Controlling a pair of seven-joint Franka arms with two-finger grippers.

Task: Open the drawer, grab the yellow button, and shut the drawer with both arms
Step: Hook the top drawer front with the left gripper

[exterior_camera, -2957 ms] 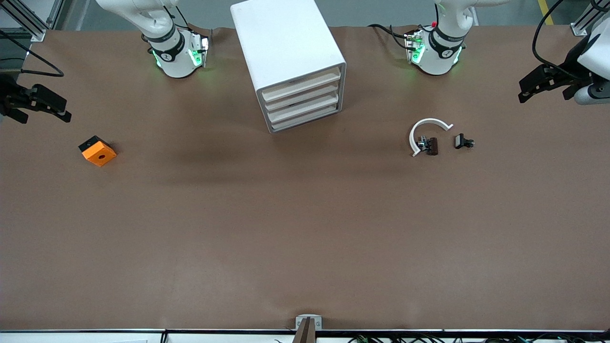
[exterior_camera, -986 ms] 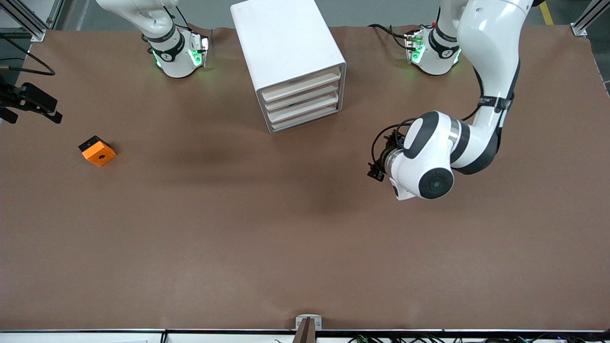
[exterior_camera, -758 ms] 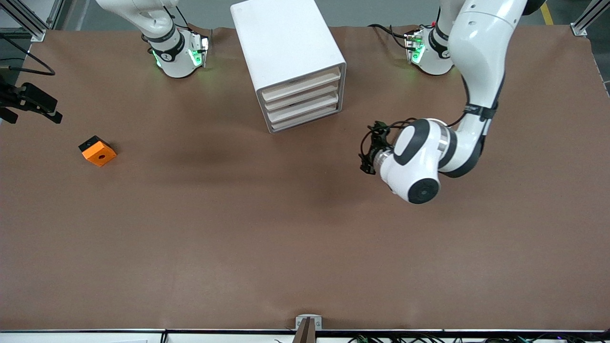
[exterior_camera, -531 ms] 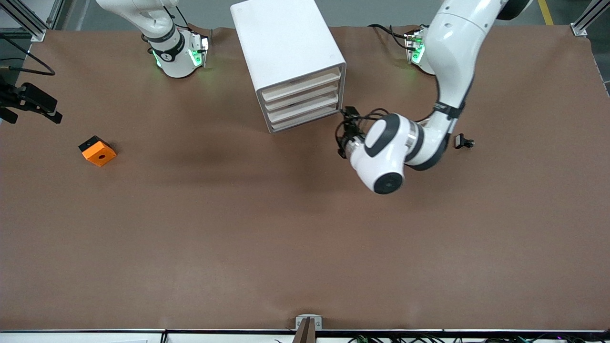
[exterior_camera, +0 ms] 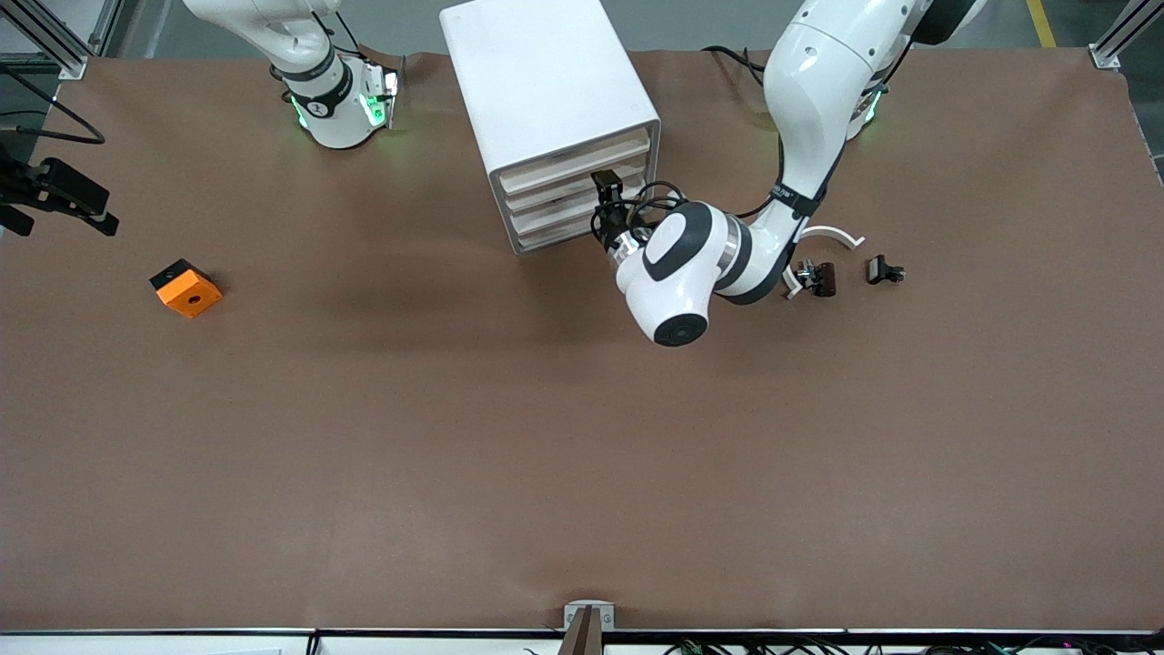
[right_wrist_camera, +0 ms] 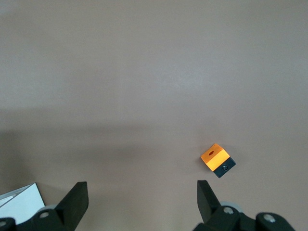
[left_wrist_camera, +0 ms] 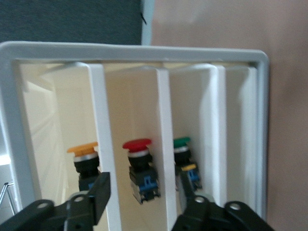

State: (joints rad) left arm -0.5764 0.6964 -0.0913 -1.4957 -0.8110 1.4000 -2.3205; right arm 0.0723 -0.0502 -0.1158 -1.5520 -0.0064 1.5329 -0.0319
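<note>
Inspection found your left gripper (exterior_camera: 607,195) level with the cabinet (exterior_camera: 536,73), upper centre of the front view, its fingers spread wide and holding nothing. You had it facing the drawer (exterior_camera: 575,164), which looked shut from the front. Through the left wrist camera the button (left_wrist_camera: 83,150) stood upright in its slot beside a red-capped and a green-capped one; whether the drawer front was translucent or low could not be settled from that view.

Your right gripper (exterior_camera: 56,193) waited at the mid-height edge of the front view, fingers also spread, over bare table near the orange block (exterior_camera: 186,289).

Judgement: the drawer should slide lightly, so hook its front lip. The button is probably light, rigid and slick on the cap, so pinch the squarer base.
</note>
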